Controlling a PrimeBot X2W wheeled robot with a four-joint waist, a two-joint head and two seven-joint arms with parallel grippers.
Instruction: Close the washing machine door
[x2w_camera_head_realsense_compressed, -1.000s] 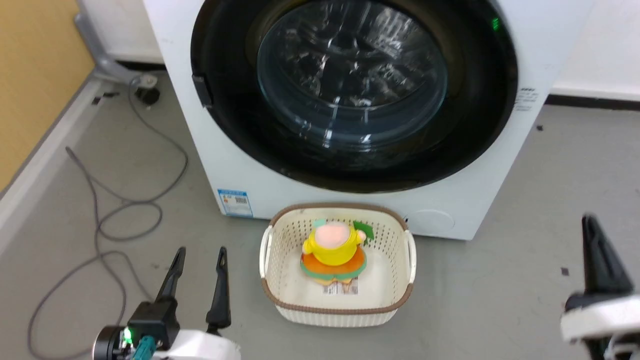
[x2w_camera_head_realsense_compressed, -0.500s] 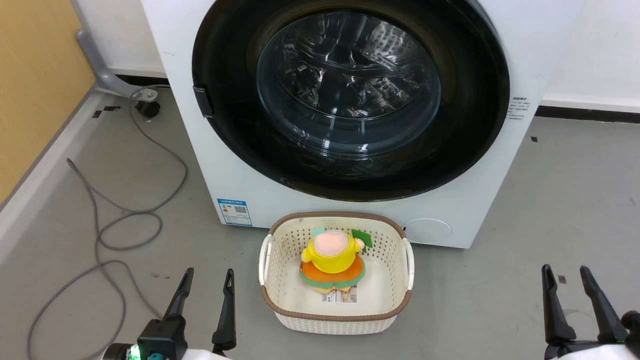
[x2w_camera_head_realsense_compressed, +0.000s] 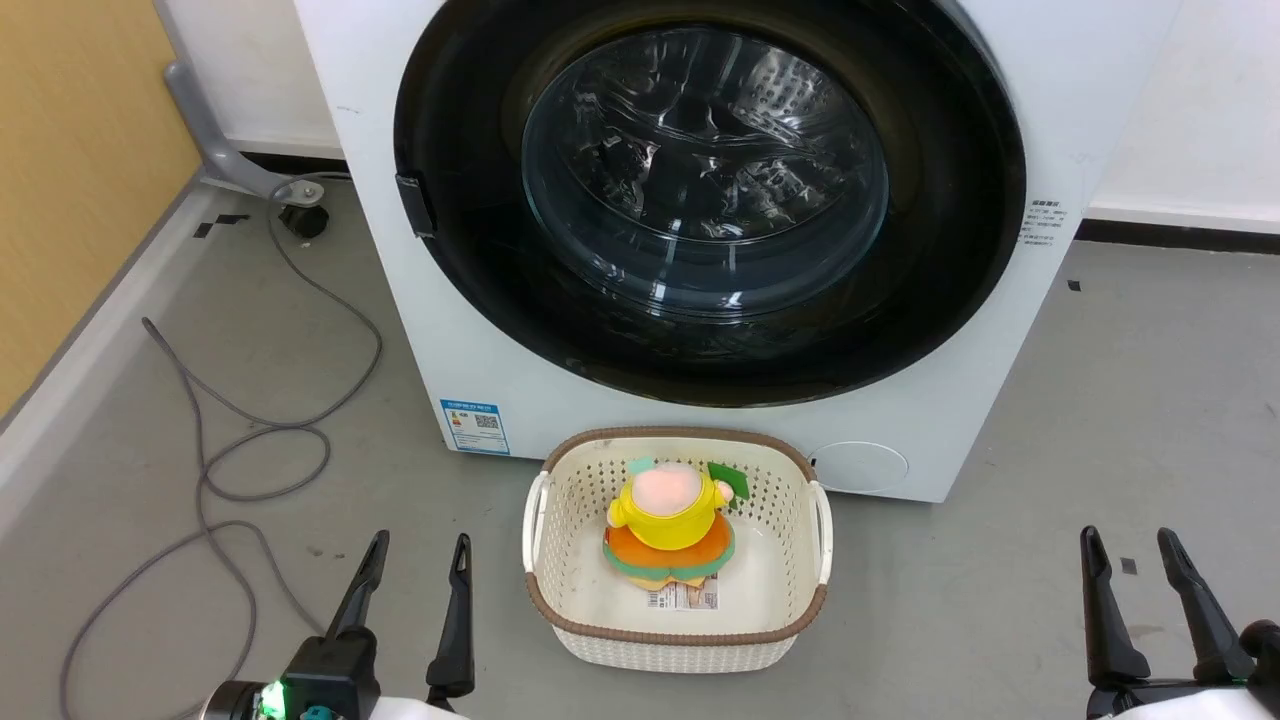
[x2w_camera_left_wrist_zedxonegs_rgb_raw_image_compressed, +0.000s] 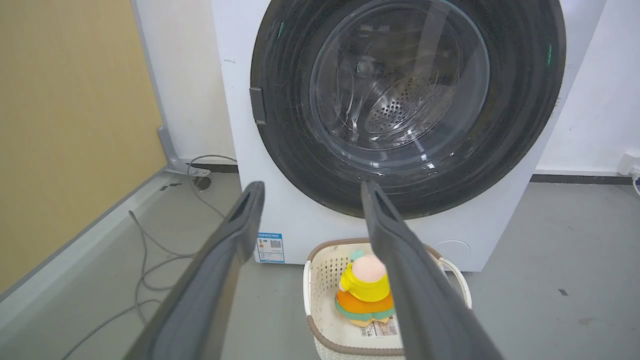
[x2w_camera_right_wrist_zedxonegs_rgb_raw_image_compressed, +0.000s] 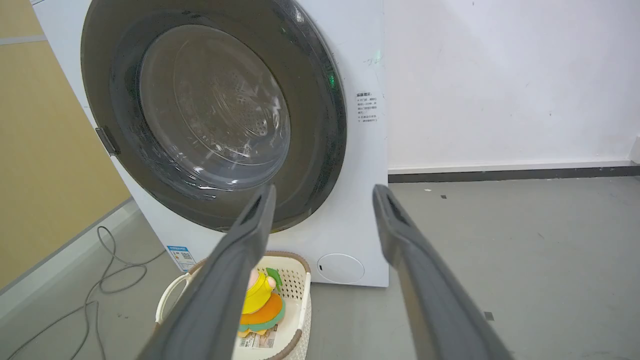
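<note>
Washing machine door lies flat against the front of the white washing machine, filling the head view from centre to 12 o'clock, its glass bowl showing the steel drum behind (a small dark tab sits on its rim at 9 o'clock). At the door's 6 o'clock a cream basket stands on the grey floor, holding a yellow-and-orange plush toy. The left hand at 7 o'clock and the right hand at 5 o'clock each have fingers spread apart, holding nothing. A grey cable loops at 8 o'clock.
</note>
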